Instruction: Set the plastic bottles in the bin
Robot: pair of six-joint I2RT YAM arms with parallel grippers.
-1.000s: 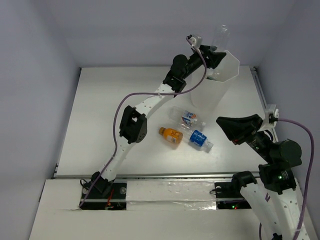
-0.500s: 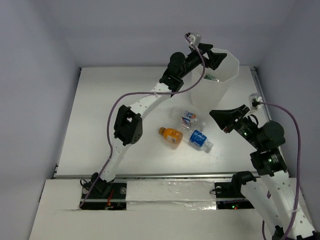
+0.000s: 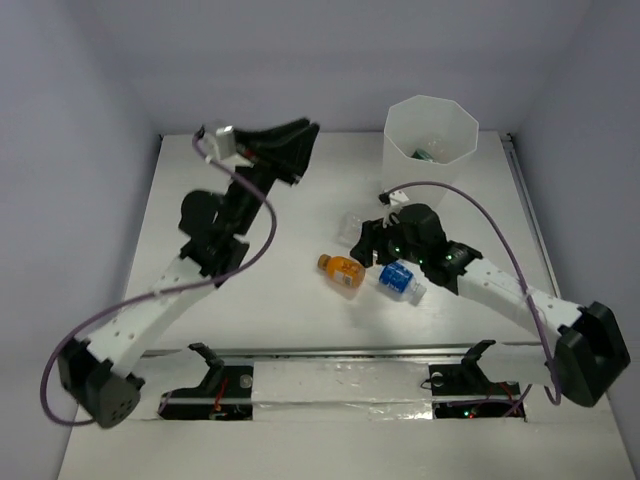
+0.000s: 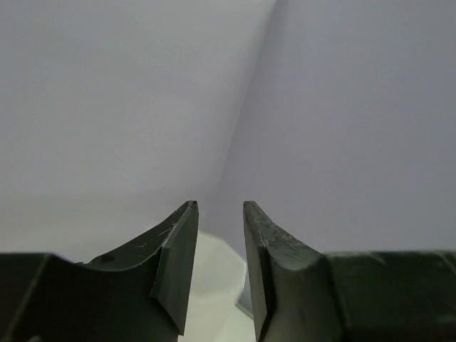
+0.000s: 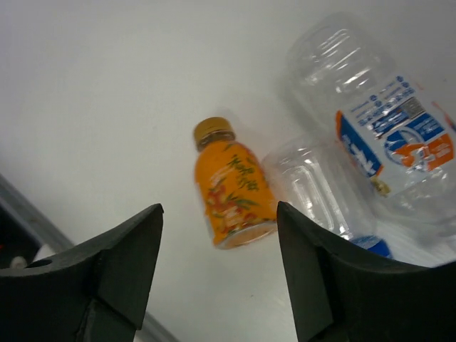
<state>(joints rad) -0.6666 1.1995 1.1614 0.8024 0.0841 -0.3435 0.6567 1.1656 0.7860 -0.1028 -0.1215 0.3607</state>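
Observation:
The bin, tall and translucent white, stands at the back right with a bottle lying inside it. Three plastic bottles lie mid-table: an orange one, a clear one with a blue label, and a clear one between them. My right gripper hovers open just above them, the orange bottle's base between its fingers without touching. My left gripper is raised left of the bin, partly open and empty.
White walls close the table at the back and on both sides. The metal rail runs along the near edge by the arm bases. In the left wrist view a pale shape, likely the bin, shows between the jaws.
The left arm swung back from over the bin to the left; the clear bottle it held there is now in the bin. The right arm moved left over the bottles and opened.

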